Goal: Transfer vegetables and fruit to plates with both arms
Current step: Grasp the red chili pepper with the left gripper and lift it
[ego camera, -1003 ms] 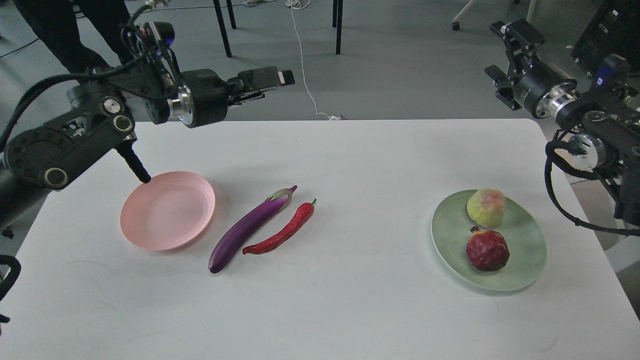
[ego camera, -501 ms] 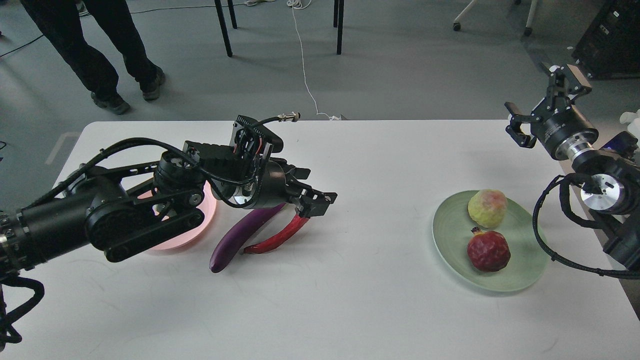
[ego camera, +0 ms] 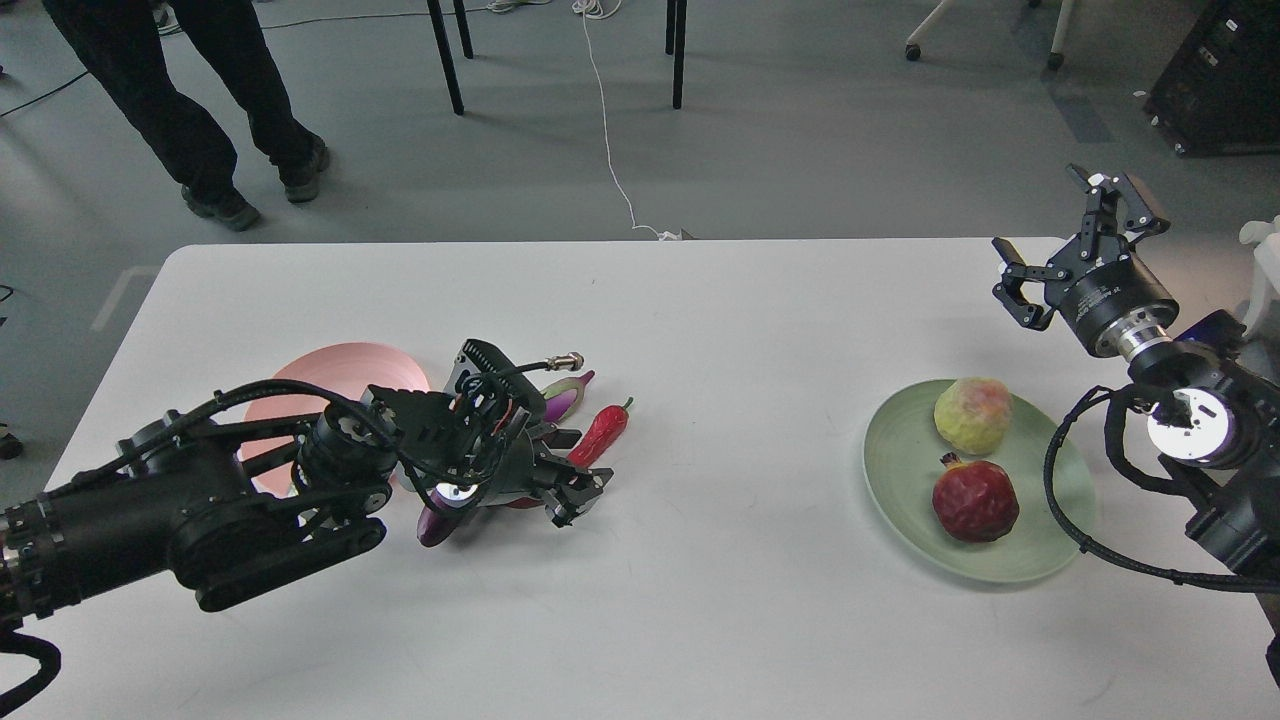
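The purple eggplant (ego camera: 562, 395) and the red chili (ego camera: 606, 428) lie side by side left of the table's middle, and my left arm hides the eggplant's middle and most of the chili's lower half. My left gripper (ego camera: 570, 468) is low over them with its jaws open, and the chili's lower part runs between its fingers. The pink plate (ego camera: 335, 368) sits just left of them, partly behind my left arm. The green plate (ego camera: 1045, 555) at the right holds the yellow-green fruit (ego camera: 974, 415) and the pomegranate (ego camera: 975, 501). My right gripper (ego camera: 1068, 240) is open and empty above the table's back right corner.
The white table (ego camera: 720, 330) has its far edge near the top third of the view. On the floor beyond it are a person's legs (ego camera: 190, 110), chair legs (ego camera: 447, 55) and a white cable (ego camera: 608, 130).
My left gripper has dropped and drawn back down onto the eggplant and chili. My right gripper has moved a little lower and left, still open.
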